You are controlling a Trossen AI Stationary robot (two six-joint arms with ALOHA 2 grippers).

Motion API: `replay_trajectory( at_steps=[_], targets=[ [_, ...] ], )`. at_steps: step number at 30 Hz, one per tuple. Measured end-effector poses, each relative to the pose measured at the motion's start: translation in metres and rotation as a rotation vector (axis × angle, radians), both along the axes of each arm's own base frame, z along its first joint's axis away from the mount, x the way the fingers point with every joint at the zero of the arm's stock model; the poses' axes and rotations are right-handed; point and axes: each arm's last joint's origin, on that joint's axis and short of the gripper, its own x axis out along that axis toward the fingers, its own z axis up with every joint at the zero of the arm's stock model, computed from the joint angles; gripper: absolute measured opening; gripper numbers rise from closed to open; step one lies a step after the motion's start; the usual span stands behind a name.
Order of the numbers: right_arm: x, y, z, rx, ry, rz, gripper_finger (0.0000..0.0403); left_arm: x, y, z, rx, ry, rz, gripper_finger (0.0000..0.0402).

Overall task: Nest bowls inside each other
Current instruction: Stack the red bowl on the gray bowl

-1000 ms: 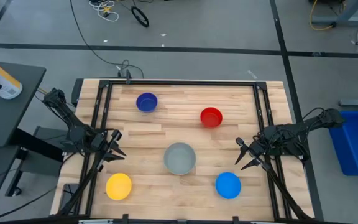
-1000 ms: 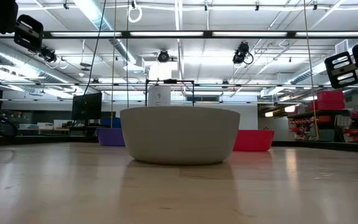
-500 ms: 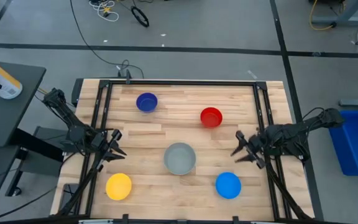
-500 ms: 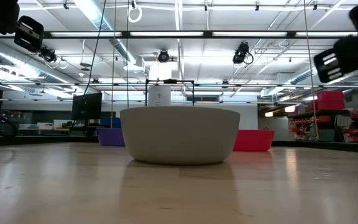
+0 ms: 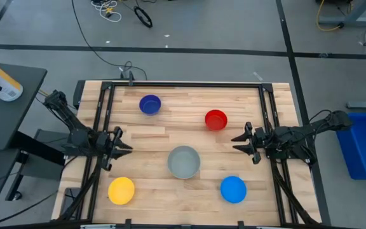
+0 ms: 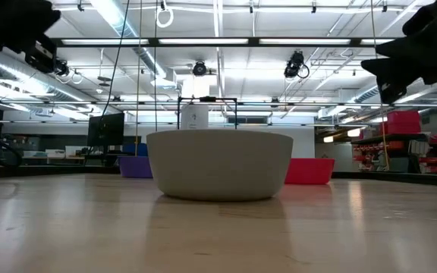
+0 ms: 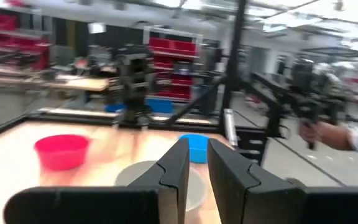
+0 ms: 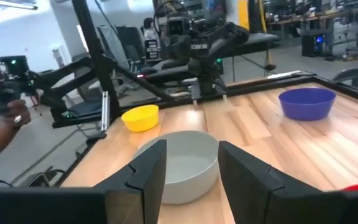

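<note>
On the wooden table (image 5: pixel 170 130) five bowls are sitting apart, none nested yet: the grey bowl (image 5: pixel 183 161) near the middle, the dark blue bowl (image 5: pixel 150 105) toward the far-left corner, the red bowl (image 5: pixel 216 119) toward the far-right side, the yellow bowl (image 5: pixel 121 190) by the near-left corner and the light blue bowl (image 5: pixel 233 189) by the near-right corner.

The right gripper (image 5: pixel 243 140) is hanging over the table's right side, just beside the red bowl and touching nothing — its jaws are standing spread and empty. The left gripper (image 5: pixel 123 148) is moving at the left edge, its fingers (image 7: pixel 178 171) parted by only a narrow gap, holding nothing.

These bowls are looking like thin, stiff plastic — probably light, smooth and a little slippery, likely to skid if nudged from the side. The sensible hold seems to be on the rim, one finger inside the wall and one outside. The grey one, appearing the widest, is probably best left as the base, with the others dropped into it level so they are not jamming crooked.
</note>
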Motion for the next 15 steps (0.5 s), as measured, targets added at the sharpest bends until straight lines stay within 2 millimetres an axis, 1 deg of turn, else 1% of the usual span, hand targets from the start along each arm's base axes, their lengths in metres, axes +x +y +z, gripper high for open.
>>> replay_trajectory(
  at_steps=[2, 8, 10, 15],
  targets=[
    [0.000, -0.001, 0.000, -0.002, 0.004, -0.041, 0.0156, 0.000, 0.001, 0.000, -0.001, 0.006, 0.045, 0.0065],
    [0.001, -0.007, -0.008, -0.069, 0.082, -0.219, 0.0156, 0.000, 0.008, -0.004, 0.053, 0.063, 0.285, 0.0065],
    [0.002, -0.009, -0.011, -0.078, 0.105, -0.255, 0.0159, 0.000, 0.008, -0.006, 0.106, 0.083, 0.319, 0.0065],
    [0.007, -0.019, -0.018, -0.033, 0.178, -0.341, 0.0175, 0.000, 0.011, -0.010, 0.208, 0.134, 0.422, 0.0065]
  ],
)
